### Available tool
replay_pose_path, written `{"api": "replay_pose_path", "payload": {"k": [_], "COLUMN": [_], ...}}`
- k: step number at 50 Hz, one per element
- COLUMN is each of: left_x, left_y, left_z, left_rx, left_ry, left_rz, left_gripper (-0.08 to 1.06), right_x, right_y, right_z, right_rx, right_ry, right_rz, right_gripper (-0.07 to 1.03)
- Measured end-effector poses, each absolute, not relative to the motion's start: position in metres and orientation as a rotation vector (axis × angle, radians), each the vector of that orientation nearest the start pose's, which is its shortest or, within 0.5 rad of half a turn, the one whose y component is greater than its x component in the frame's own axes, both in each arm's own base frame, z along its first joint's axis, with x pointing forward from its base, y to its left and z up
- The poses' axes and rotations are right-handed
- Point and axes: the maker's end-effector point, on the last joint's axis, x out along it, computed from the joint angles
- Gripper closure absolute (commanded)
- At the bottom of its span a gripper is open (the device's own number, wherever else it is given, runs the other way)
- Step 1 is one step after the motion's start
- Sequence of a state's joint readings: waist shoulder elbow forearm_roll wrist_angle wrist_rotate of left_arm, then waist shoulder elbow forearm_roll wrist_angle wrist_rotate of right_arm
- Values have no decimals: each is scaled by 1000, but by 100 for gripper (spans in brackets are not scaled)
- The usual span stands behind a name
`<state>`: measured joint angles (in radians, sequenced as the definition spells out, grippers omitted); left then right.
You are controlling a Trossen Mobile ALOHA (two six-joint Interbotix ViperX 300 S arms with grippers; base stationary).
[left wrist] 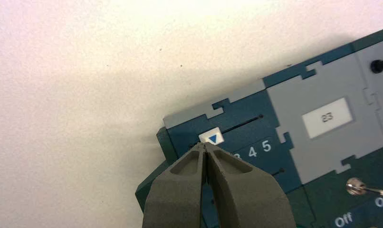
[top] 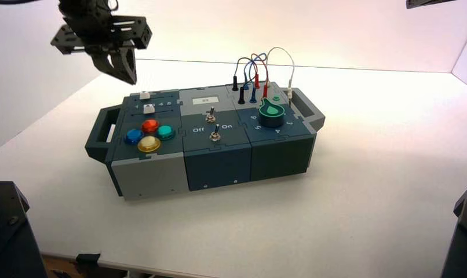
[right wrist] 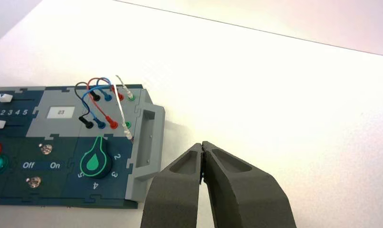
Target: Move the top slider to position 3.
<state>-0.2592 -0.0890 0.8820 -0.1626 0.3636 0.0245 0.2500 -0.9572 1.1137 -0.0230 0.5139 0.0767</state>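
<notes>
In the left wrist view, I'm hovering my closed left claw (left wrist: 205,145) seemingly just beside the top slider (left wrist: 212,136).

1. We see red (top: 150,125), blue (top: 134,136), green (top: 165,132) and yellow buttons (top: 149,143) clustered at the box's left.
2. We see two metal toggle switches (right wrist: 45,149) mid-box.
3. We find a green dial (top: 271,113) at the right, below looping wires (right wrist: 105,88).
</notes>
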Motion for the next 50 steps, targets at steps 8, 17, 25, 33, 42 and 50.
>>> {"api": "replay_pose_path", "payload": {"k": [8, 17, 25, 33, 42, 50], "left_x": [305, 310, 314, 315, 315, 314], "left_y": [-91, -92, -93, -93, -93, -92], "left_z": [46, 46, 48, 46, 43, 38], "left_rx": [9, 10, 10, 13, 22, 33], "left_ry": [1185, 1180, 1171, 1174, 1184, 1196], "left_rz": [-203, -203, -205, -206, -207, -210], "left_gripper": [101, 101, 101, 101, 101, 101], "right_x": [218, 218, 218, 218, 218, 218], "right_y": [53, 54, 54, 54, 53, 53], "right_z": [193, 193, 192, 191, 192, 192], "right_rx": [-32, -33, -33, -33, -33, -33], "right_ry": [669, 669, 672, 674, 672, 671], "right_rz": [209, 211, 211, 211, 209, 209], "right_gripper": [98, 98, 98, 98, 98, 98]}}
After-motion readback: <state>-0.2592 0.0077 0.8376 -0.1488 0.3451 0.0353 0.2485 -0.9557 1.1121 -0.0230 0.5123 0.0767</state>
